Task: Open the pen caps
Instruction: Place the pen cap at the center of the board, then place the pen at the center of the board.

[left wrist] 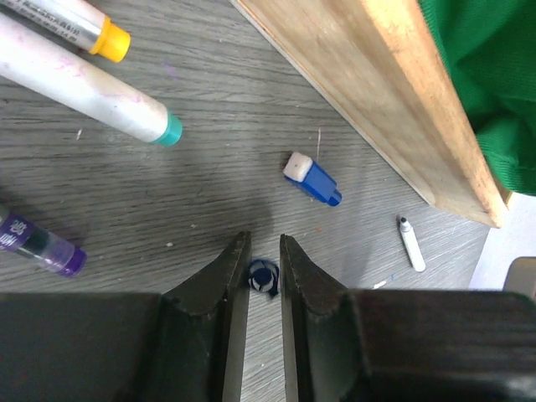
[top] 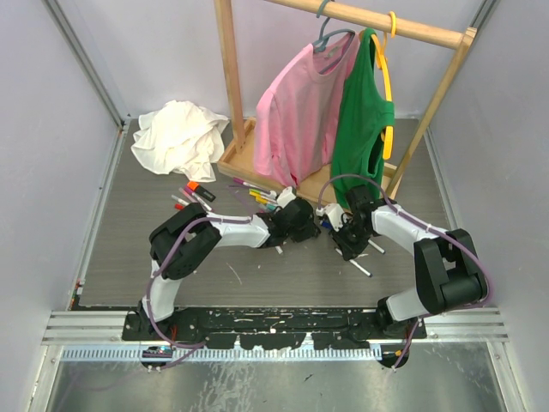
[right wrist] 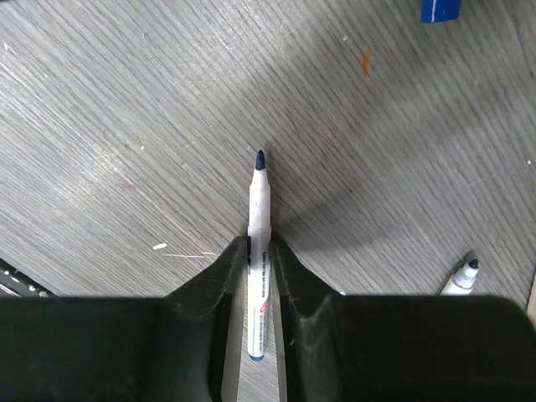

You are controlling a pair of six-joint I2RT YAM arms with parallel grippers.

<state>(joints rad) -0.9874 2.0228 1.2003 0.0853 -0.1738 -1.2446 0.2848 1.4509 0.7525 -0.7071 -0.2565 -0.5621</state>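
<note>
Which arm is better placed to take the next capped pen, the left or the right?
Probably left: the left gripper holds only a small blue cap, and capped pens lie close by in its wrist view. The right gripper is shut on an uncapped pen.

Left wrist view: you see the dark blue cap (left wrist: 263,276) only in part, covered by the fingers (left wrist: 230,280) of the left gripper (left wrist: 265,238), while the yellow-ended pen (left wrist: 75,23), teal-ended pen (left wrist: 92,96) and purple-ended pen (left wrist: 42,247) run off the left edge. Right wrist view: the white pen (right wrist: 259,201) has its rear barrel sunk inside the right gripper (right wrist: 257,243), a blue piece (right wrist: 440,8) is clipped by the top edge, and a black-tipped pen (right wrist: 462,279) vanishes behind the gripper body. Overhead, the scattered pens (top: 257,194) are too small for you to tell capped from uncapped.
</note>
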